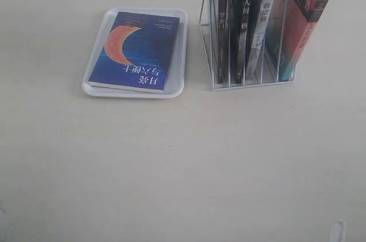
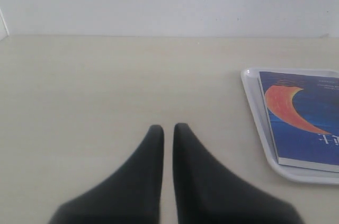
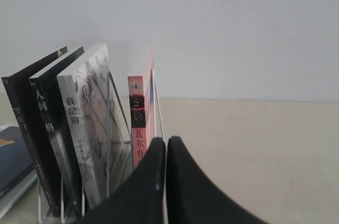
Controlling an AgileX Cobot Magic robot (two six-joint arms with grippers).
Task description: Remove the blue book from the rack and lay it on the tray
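Job looks done: deep-blue, orange-moon paperback (image 1: 137, 50) lies flat in the shallow white tray (image 1: 178, 76); left gripper (image 2: 168, 128) and right gripper (image 3: 166, 140) sit closed, empty.

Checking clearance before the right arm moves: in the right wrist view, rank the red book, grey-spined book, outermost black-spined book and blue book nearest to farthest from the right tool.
From the right tool:
1. Red book, rack's end slot, right beside the tool.
2. Grey-spined book, two slots over.
3. Outermost black-spined book, rack's opposite end.
4. Blue book, lying flat beyond the rack.
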